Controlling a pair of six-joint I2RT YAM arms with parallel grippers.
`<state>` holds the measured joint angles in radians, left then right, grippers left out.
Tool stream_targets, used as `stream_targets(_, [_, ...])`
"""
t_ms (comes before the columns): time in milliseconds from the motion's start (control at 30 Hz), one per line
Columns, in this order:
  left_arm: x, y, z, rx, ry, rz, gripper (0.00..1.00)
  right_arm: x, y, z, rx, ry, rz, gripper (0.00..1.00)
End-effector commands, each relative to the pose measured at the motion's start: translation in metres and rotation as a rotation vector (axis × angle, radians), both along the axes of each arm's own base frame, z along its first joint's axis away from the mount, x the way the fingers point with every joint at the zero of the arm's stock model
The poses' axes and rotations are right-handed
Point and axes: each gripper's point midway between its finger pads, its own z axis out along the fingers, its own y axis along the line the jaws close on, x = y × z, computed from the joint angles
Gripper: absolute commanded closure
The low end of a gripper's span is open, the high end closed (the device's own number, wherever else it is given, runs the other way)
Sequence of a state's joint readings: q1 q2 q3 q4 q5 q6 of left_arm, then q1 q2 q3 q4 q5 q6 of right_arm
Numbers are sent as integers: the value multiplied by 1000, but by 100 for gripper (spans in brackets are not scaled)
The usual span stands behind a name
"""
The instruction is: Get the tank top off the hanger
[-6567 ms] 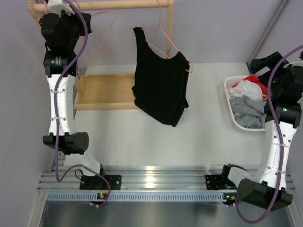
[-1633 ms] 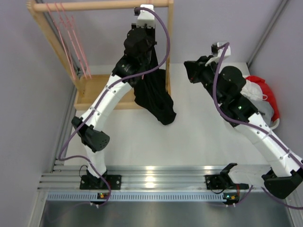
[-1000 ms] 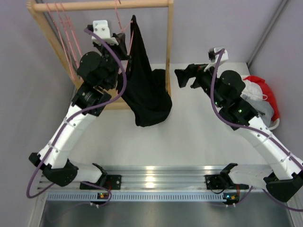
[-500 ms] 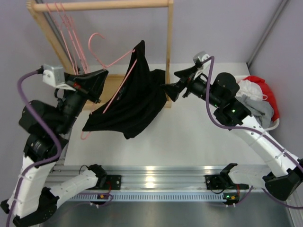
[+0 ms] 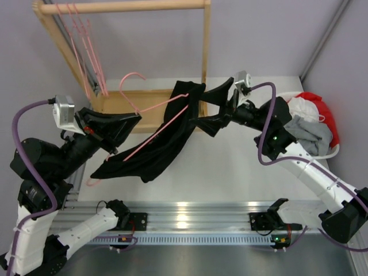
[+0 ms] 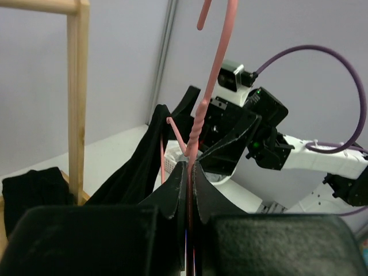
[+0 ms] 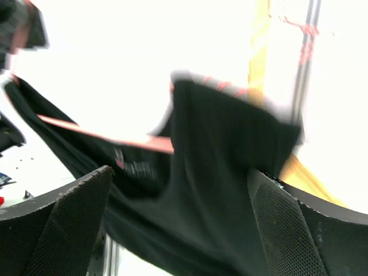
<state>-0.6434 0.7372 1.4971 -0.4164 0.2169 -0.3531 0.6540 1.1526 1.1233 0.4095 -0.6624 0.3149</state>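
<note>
From above, the left claw hangs over the left part of the counter, clamped on the neck of the pink hanger, which is held off the rack and tilts down towards the near-left. The black tank top is draped along the hanger, stretching from near the far edge's middle down towards the left edge. The right claw is spread wide at the cloth's upper end. A basket of clothes sits at the right edge. From the left wrist, both fingers are pressed together on the hanger's twisted stem, with the tank top beyond. The right wrist view is blurred: the right claw gapes, and the tank top fills the gap between the fingers; contact cannot be told.
</note>
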Motion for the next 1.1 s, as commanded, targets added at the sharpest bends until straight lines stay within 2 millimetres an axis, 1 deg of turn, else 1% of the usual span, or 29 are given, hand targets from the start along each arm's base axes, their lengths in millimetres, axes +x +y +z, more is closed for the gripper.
stream_targets(0, [-10, -8, 2, -13, -5, -73, 100, -28, 3, 29, 83, -116, 103, 5])
stream_targets(33, [-10, -8, 1, -13, -5, -73, 100, -29, 5, 29, 79, -115, 111, 7])
stream_targets(67, [-11, -7, 1, -14, -4, -74, 100, -26, 7, 25, 69, -106, 113, 10])
stream_targets(100, [-11, -7, 1, -14, -4, -74, 100, -26, 8, 21, 57, -99, 114, 15])
stream_targets(200, [-13, -5, 4, -19, -13, -69, 100, -24, 8, 12, 35, -89, 107, 15])
stream_targets(267, [-14, -4, 6, -22, -18, -69, 100, -24, 8, 8, 28, -89, 101, 11])
stream_targets(300, [-15, -4, 7, -25, -19, -73, 100, -22, 8, 2, 19, -82, 95, 11])
stream_targets(367, [-18, -4, 10, -31, -21, -82, 100, -17, 8, -2, 8, -74, 70, 10])
stream_targets(533, [-27, 1, 21, -56, -40, -95, 100, -2, 15, -16, -12, -37, 34, 23])
stream_targets(600, [-31, 3, 25, -61, -52, -97, 100, 4, 16, -19, -13, -25, 20, 23])
stream_targets(633, [-32, 4, 26, -64, -55, -96, 100, 7, 19, -21, -15, -20, 19, 26])
stream_targets(733, [-36, 5, 29, -69, -59, -112, 100, 13, 21, -22, -1, -9, 11, 50])
stream_targets(767, [-37, 3, 29, -68, -54, -124, 100, 14, 22, -20, 7, -7, 9, 60])
stream_targets(833, [-38, 2, 28, -68, -50, -132, 100, 17, 23, -21, 11, -2, 0, 73])
stream_targets(867, [-38, 1, 28, -67, -48, -135, 100, 18, 23, -20, 15, 3, -5, 86])
stream_targets(900, [-38, 1, 27, -65, -48, -136, 100, 20, 22, -20, 19, 9, -16, 94])
stream_targets(933, [-37, 0, 26, -63, -45, -138, 100, 20, 21, -18, 23, 8, -21, 99])
stream_targets(1000, [-36, 1, 23, -59, -46, -125, 100, 20, 18, -18, 29, 11, -40, 100])
stream_targets(1067, [-35, 3, 21, -56, -50, -112, 100, 14, 12, -11, 39, -8, -45, 100])
